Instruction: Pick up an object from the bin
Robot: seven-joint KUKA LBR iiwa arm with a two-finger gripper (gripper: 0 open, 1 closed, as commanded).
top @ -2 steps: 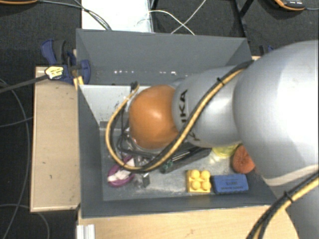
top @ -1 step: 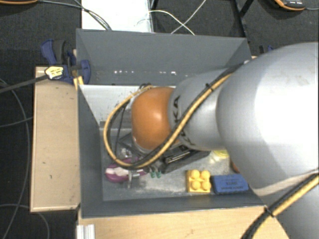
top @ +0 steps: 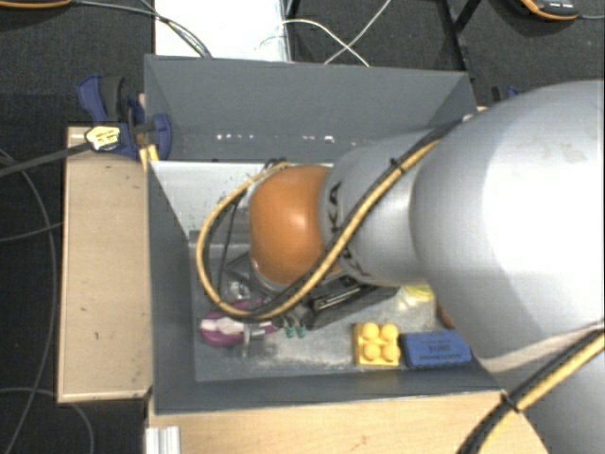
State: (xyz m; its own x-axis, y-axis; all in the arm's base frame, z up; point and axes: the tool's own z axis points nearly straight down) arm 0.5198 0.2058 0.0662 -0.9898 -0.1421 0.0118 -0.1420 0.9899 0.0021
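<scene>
Your arm's gripper [top: 248,301] sits low in the grey bin [top: 175,282], well left of the yellow studded block [top: 376,341]; the orange wrist cover [top: 284,220] and a looping yellow cable [top: 213,253] mask it, so you cannot tell whether it is apart, together or clamped on anything; nearest it lies a purple-and-white piece [top: 222,331], far left of the block and just below the gripper in the view, contact unclear; small green bits [top: 295,329] lie between that piece and the block; a blue rectangular piece [top: 435,349] lies just right of the block; a pale yellow thing [top: 416,298] up and right of the block is partly hidden by the silver arm [top: 510,225], which cuts off the bin's right side; the bin's floor is scuffed grey metal; beyond the bin, dark floor [top: 57,83] and loose cables [top: 321,36].
</scene>
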